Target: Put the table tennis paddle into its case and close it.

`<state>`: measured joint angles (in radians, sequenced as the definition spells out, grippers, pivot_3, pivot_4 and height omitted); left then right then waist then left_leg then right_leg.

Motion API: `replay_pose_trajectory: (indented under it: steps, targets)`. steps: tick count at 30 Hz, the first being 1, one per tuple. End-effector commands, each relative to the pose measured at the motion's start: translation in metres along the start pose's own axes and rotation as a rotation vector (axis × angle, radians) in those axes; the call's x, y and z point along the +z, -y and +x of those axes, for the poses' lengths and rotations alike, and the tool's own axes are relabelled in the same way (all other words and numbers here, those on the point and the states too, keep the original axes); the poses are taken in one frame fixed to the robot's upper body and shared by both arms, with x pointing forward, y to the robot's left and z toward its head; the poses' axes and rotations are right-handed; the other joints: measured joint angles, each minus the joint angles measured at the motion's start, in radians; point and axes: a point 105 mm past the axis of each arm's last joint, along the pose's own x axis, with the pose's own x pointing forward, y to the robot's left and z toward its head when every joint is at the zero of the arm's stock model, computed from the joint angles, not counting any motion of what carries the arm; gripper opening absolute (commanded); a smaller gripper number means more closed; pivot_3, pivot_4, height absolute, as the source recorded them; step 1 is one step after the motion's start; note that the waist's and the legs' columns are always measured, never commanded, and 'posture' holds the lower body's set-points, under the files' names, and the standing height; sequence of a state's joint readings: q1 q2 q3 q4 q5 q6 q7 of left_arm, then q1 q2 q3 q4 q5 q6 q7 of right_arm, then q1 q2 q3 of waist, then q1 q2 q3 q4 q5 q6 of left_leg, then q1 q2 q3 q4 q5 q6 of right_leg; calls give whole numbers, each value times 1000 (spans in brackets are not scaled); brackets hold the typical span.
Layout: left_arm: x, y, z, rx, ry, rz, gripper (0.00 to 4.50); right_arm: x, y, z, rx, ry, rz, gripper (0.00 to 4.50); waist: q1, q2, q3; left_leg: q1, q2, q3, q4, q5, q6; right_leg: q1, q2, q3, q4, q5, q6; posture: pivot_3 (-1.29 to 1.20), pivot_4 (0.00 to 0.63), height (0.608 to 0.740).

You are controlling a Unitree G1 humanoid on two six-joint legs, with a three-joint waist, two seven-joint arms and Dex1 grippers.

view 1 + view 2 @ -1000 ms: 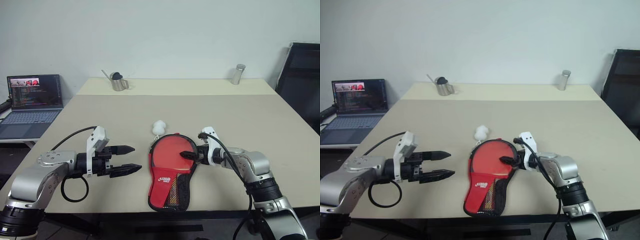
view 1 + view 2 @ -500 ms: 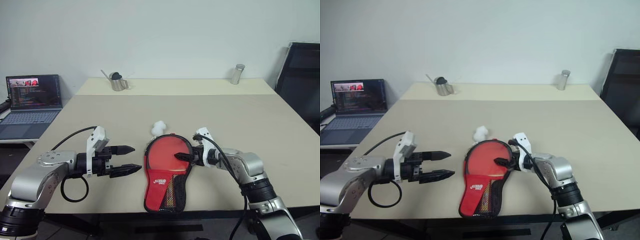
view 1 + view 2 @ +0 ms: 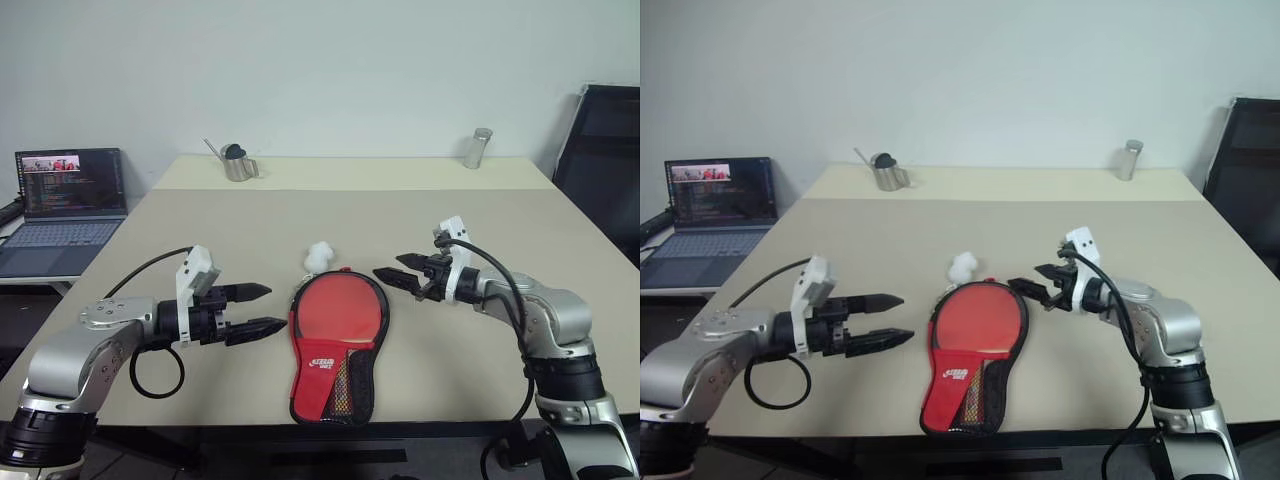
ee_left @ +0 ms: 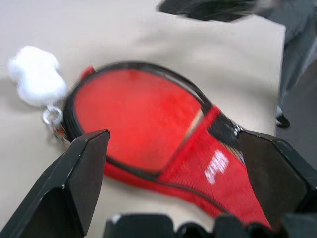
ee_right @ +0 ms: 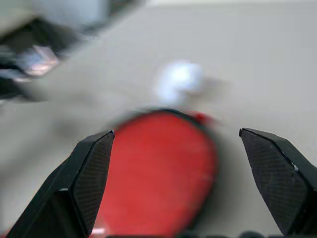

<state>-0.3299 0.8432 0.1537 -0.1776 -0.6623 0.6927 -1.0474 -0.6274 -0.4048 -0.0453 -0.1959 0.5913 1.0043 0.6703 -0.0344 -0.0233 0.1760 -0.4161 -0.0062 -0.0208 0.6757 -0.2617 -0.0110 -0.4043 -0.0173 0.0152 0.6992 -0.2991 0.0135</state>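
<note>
Paddle (image 3: 338, 310) and case (image 3: 334, 380) lie together near the front edge of the beige table (image 3: 520, 230), between the two arms. The paddle's round red face shows inside the opened pouch, ringed by the black zip edge, and a sliver of light wood shows where the handle runs under the red fabric with the white logo. The narrow end of the case, with its black mesh pocket, points toward the table's front edge. A white fluffy pompom (image 3: 318, 254) on a small metal ring sits just beyond the round end, touching or nearly touching the zip edge.

To the left of the case, the left gripper (image 3: 262, 309) hovers above the table with its two black fingers spread apart, holding nothing, tips aimed toward the round end and stopping just short of it. On the other side, the right gripper (image 3: 398, 271) is held above the table, its fingers likewise parted and empty, tips pointing at the upper right rim of the case without touching it.

Farther back, a small metal watering can (image 3: 235, 163) stands near the far left corner and a metal cylinder (image 3: 475, 148) near the far right. An open laptop (image 3: 60, 210) sits on a separate surface to the left, and a black chair (image 3: 605, 165) stands at the right.
</note>
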Motion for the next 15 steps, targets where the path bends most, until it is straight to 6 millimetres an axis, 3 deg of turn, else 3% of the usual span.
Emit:
replay_pose_trajectory:
  steps: [1,7,15]
  targets:
    - [20,-22,-5,128,71,23,4500,-2,-38,8,151,-17,-80,4454,2,0,0,0,0,0,0,0,0,0,0,0,0,0,0,0,150,740]
    - [30,-52,-13,299,102,35,4500,-25,-41,35,141,-80,-113,4454,1,-1,0,0,-1,0,2,0,0,1,0,0,1,0,1,0,150,740]
    - [25,-52,-12,310,87,21,4500,-45,-32,67,71,-128,-147,4454,3,-1,0,0,-1,0,1,0,0,0,0,0,0,0,1,0,150,740]
